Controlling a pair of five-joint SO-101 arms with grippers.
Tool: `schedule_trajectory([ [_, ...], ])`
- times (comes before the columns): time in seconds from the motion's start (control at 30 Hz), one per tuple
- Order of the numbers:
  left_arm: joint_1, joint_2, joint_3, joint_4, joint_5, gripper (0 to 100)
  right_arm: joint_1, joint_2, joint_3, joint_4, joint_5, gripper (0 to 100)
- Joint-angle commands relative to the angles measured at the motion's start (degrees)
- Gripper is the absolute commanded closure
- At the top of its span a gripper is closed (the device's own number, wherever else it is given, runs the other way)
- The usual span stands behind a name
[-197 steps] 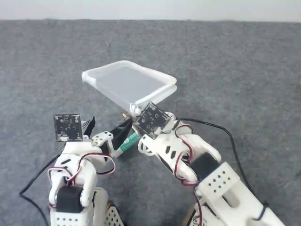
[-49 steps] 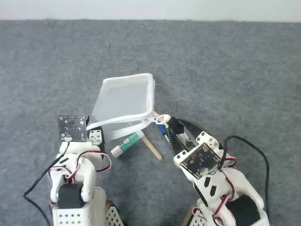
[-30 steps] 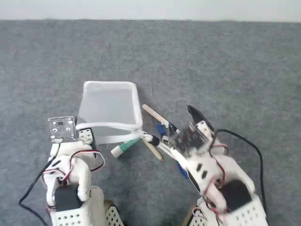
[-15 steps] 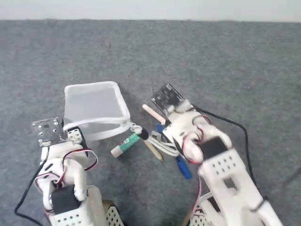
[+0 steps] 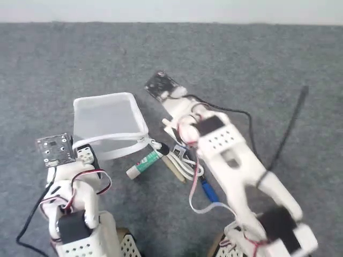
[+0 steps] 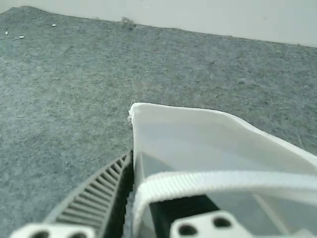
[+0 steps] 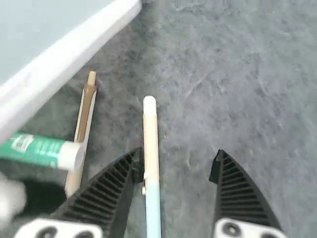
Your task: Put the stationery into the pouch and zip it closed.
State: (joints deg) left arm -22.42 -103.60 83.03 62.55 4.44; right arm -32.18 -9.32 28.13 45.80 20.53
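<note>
Pouch (image 5: 107,120) of translucent white rests on the grey desk (image 5: 278,64), its mouth open and turned toward the arms. We see the left hand (image 5: 90,155) holding it at that mouth. In the left wrist view the two fingers are closed on the woven white band along the opening, and the band runs between them.

The right arm is extended across the desk just beside the pouch, with its wrist above the stationery. In its wrist view we find the right hand (image 7: 176,156) open, fingers spread wide and pointing down at the desk. A pen (image 7: 150,144), cream at the far end and pale blue nearer the camera, lies on the desk between those fingers. It sits close against one finger and well apart from the other; we cannot tell whether it touches the near one.

A tan pen (image 7: 83,119) lies outside the hand, between the cream pen and the pouch's edge. A green-and-white stick (image 5: 144,163) lies near the pouch's mouth, one end meeting the tan pen; we cannot tell whether it rests on it. All three pieces are on the desk outside the pouch.
</note>
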Motion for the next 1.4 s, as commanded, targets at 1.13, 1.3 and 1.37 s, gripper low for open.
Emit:
schedule_trajectory([
  [1.13,-0.5,-0.9,-3.6,0.9,0.9,99,2.2,33.2,-25.1,1.2,5.6,99.2],
  [1.3,-0.5,-0.9,-3.6,0.9,0.8,99,3.5,28.1,-24.7,5.4,5.4,99.2],
  [1.37,-0.5,-0.9,-3.6,0.9,0.8,99,3.6,26.2,-24.7,7.9,5.4,99.2],
])
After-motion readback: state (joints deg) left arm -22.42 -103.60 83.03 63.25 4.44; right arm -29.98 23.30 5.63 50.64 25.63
